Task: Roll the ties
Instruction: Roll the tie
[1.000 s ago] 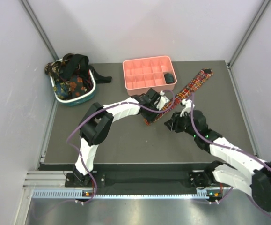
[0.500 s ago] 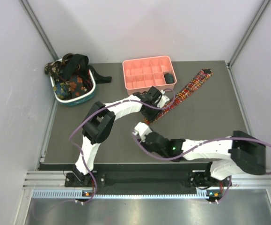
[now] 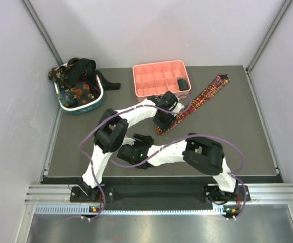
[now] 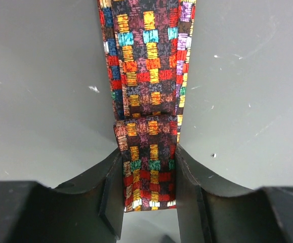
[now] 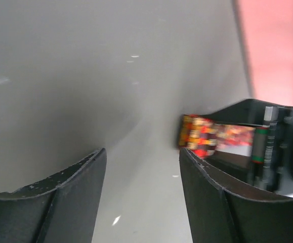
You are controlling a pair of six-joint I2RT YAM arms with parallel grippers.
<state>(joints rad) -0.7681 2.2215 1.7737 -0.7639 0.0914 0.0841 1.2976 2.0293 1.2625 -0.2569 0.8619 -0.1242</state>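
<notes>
At table centre, grip site: my left gripper (image 3: 161,121) sits on the near end of the long, narrow red-yellow-dark plaid necktie (image 3: 202,98).
Left gripper, state: partly closed and clamped on the plaid necktie. In the wrist view both black fingers (image 4: 113,192) press against the two long edges of the fabric.
Fold: the end of the tie is turned over once, and the short flap lies flat on the strip, between the fingers.
Plaid necktie, lie: flat on the dark grey table (image 3: 237,136). It runs diagonally from the left gripper toward the far right corner and passes just beside the right end of the tray.
Right gripper (image 3: 122,152), state: jaws wide apart with nothing between them, only bare table beneath.
Right gripper, position: near side of the table, left of centre, apart from the tie. Its forearm lies across the table in front of the left arm.
Right wrist view: blurred. The folded tie end and the left gripper show ahead of my fingers.
Tray: pink plastic compartment tray (image 3: 159,65) at far centre. A small black lump (image 3: 183,84) sits in a compartment at its right end, and I cannot tell what it is.
Basket: teal-and-white oval basket (image 3: 80,109) at far left, heaped with dark floral ties (image 3: 78,91) and a black tie (image 3: 85,66). One black strip trails over the rim onto the table.
</notes>
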